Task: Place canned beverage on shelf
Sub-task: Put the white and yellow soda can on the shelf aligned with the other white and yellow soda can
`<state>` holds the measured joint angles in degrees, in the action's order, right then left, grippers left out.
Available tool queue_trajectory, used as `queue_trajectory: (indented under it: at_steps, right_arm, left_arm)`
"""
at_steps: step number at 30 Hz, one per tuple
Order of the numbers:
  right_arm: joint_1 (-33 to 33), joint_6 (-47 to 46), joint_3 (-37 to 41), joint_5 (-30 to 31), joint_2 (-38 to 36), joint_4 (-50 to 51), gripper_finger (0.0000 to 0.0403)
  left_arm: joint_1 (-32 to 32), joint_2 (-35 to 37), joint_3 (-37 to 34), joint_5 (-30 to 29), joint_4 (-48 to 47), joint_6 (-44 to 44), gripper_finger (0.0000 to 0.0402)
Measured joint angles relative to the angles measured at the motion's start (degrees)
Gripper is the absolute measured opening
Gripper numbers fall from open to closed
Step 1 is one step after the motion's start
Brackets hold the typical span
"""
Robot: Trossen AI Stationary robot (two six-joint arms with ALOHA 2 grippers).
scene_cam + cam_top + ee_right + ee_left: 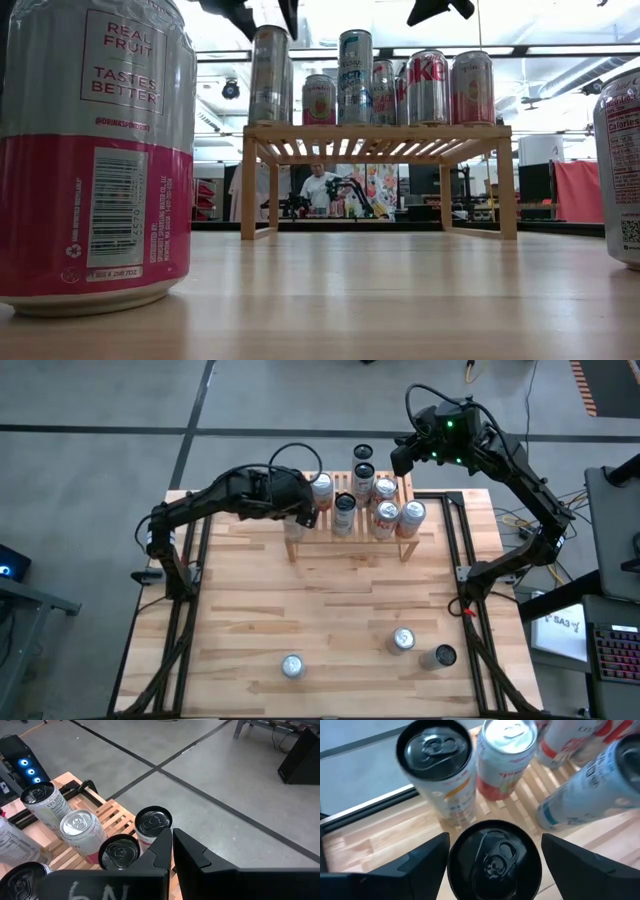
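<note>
The shelf (350, 538), a low slatted wooden rack (375, 132), carries several cans. At its left end stands a tall silver can (268, 75) with a dark top (494, 865). My left gripper (495, 837) hangs open over it (303, 515), one finger on either side of the can's top. I see no touch. My right gripper (170, 851) is shut on nothing and hovers above the shelf's far right corner (403, 457).
Three loose cans stand near the table's near edge: one (292, 665) left of middle, two (403, 641) (440, 656) at the right. The low view shows a pink and silver can (95, 150) close up. A person stands in the room beyond (318, 185).
</note>
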<state>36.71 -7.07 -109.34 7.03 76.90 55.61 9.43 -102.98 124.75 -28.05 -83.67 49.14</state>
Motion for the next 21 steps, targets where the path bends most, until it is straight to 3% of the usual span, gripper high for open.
queue_trajectory:
  at_steps: [14, 21]
  right_arm:
    - [0.0, 0.0, 0.0, 0.0, 0.0, 0.0, 0.0009]
    - [0.0, -1.0, 0.0, 0.0, 0.0, 1.4, 0.0009]
  left_arm:
    - [0.2, 0.0, 0.2, -1.0, 1.2, 0.2, 0.0300]
    - [0.2, 0.1, 7.1, -1.3, -0.9, -4.6, 0.0300]
